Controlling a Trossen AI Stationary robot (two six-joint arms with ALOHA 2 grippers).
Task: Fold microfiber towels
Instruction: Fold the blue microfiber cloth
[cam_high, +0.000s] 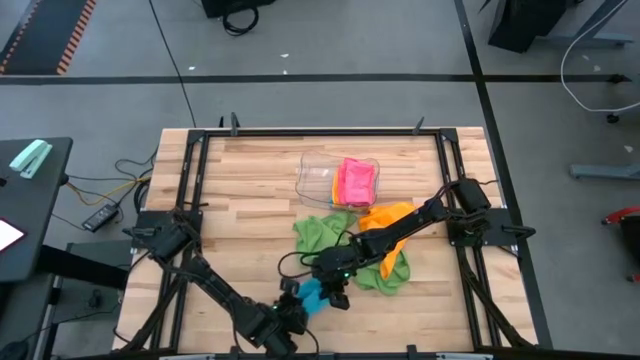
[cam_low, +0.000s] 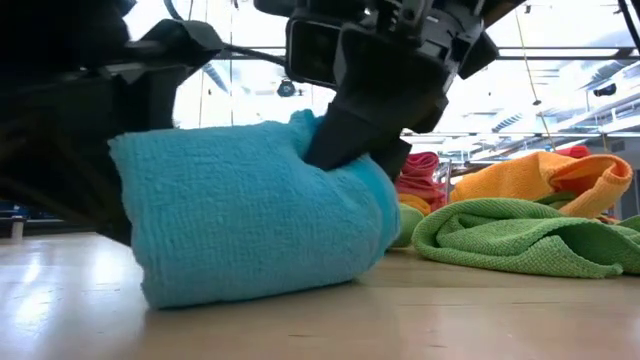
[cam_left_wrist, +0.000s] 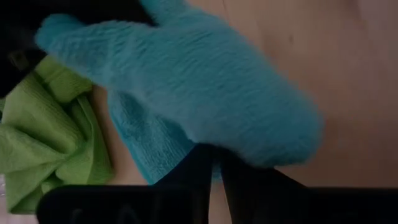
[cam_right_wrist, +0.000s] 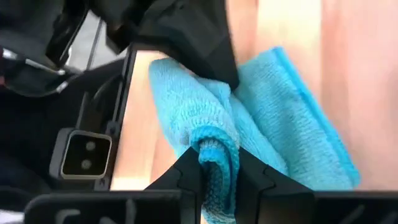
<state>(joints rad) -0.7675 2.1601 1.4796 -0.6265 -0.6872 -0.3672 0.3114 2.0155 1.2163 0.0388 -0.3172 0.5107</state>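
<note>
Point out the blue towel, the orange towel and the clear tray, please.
blue towel (cam_low: 250, 215): low view, middle of its folded face.
orange towel (cam_low: 530, 180): low view, its raised fold.
clear tray (cam_high: 318, 178): high view, the bare left part beside the pink towel.

- Front edge crowded: blue towel (cam_high: 312, 293) sat hemmed between both arms.
- Green towel (cam_high: 322, 233), orange towel (cam_high: 388, 222) and clear tray (cam_high: 318, 175) blocked centre.
- Bare wooden table (cam_high: 250, 170) stayed passable at far left.

Blue towel (cam_high: 312, 293): between both grippers, table's front edge
Tray (cam_high: 318, 176): holds pink towel (cam_high: 356, 181)
Green towel (cam_high: 320, 232): beside orange towel (cam_high: 386, 218)
</note>
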